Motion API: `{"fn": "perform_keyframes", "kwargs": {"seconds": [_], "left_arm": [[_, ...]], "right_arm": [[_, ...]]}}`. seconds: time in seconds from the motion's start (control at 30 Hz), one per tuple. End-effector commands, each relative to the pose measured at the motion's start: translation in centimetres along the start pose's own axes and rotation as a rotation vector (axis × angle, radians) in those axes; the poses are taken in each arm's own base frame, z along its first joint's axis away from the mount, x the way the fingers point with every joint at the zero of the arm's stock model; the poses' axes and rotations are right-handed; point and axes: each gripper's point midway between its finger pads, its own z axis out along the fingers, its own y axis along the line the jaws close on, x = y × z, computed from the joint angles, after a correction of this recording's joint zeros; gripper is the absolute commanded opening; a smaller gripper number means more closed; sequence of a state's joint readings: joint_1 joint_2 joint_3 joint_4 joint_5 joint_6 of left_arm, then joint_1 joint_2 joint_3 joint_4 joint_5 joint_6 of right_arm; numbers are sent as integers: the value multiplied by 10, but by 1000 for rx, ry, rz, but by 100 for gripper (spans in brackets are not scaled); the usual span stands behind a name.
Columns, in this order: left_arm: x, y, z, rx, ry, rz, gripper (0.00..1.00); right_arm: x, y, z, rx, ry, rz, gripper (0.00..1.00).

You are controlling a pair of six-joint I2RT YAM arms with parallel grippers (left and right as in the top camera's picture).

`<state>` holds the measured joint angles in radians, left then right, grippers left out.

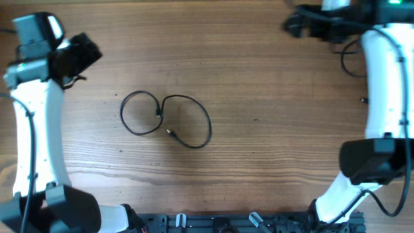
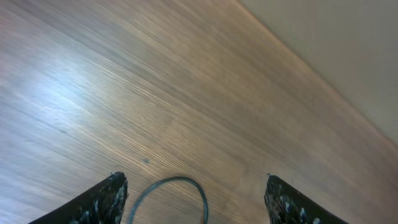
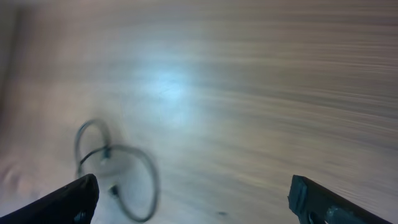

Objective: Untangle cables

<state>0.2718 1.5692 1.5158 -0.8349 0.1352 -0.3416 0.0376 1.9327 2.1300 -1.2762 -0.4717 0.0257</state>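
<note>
Wide-spread black fingers (image 2: 106,200) of the left gripper (image 2: 194,182) sit in the bottom corners of its wrist view, holding nothing. Just beyond the tips, one bend of the cable (image 2: 169,179) arcs across the gap between them, lying flat on the wooden table (image 1: 272,129). From overhead the cable forms a loose figure-eight, its long axis running left to right, with a small plug (image 1: 171,133) just below the crossing. The left gripper hangs off the cable's left loop, on the far side, near but not touching, so a reach would go back, to the right and down onto that loop. The right gripper (image 3: 194,181), also fully parted and empty, stands well apart from the cable's right loop, toward the far right corner. Its blurred wrist view shows the cable off to the lower left. I judge the left arm the nearer. A thin dark loop (image 1: 343,59) beside the right arm may be another cord or arm wiring; I cannot tell.
</note>
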Motion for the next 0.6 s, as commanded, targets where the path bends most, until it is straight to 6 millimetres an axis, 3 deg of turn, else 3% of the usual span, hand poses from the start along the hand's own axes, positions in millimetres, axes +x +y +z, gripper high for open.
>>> {"fn": "perform_keyframes", "kwargs": {"seconds": [0.0, 0.07, 0.17, 0.33, 0.43, 0.57], "left_arm": [[-1, 19, -6, -38, 20, -27, 72], [2, 33, 3, -83, 48, -47, 68], [5, 42, 9, -104, 69, -62, 68], [8, 42, 9, -106, 80, -62, 67], [9, 42, 9, -106, 84, -83, 69], [9, 42, 9, -106, 82, -115, 73]], "right_arm": [[26, 78, 47, -96, 124, -38, 100], [51, 120, 83, -111, 213, -29, 100], [84, 175, 132, -140, 298, -50, 87], [130, 204, 208, 1, 356, 105, 62], [161, 209, 244, 25, 423, 97, 58], [198, 225, 288, -10, 482, 63, 41]]}}
